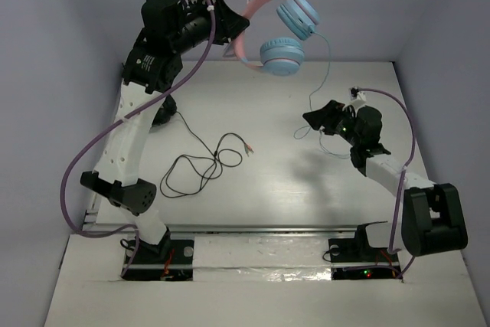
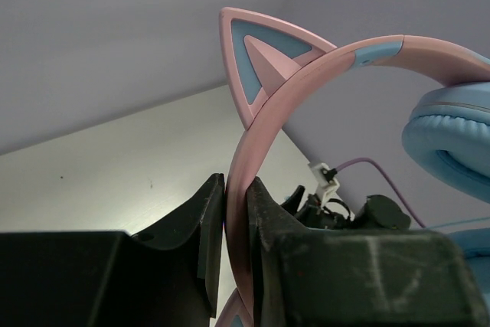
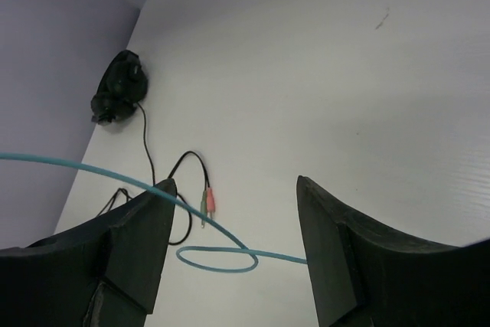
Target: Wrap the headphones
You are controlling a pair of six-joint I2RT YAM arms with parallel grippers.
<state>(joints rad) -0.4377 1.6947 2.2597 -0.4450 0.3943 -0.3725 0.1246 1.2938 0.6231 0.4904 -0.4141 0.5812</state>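
Note:
The headphones hang in the air at the back, with a pink cat-ear headband and light blue earcups. My left gripper is shut on the headband, holding it high above the table. Their thin light blue cable drops from the earcups to my right gripper. In the right wrist view the cable runs across between the jaws and makes a small loop in the air. My right gripper is open, low over the table, and holds nothing.
Black headphones lie at the table's left edge, mostly behind my left arm in the top view. Their thin black cable lies coiled mid-table, ending in pink and green plugs. Walls enclose the back and sides.

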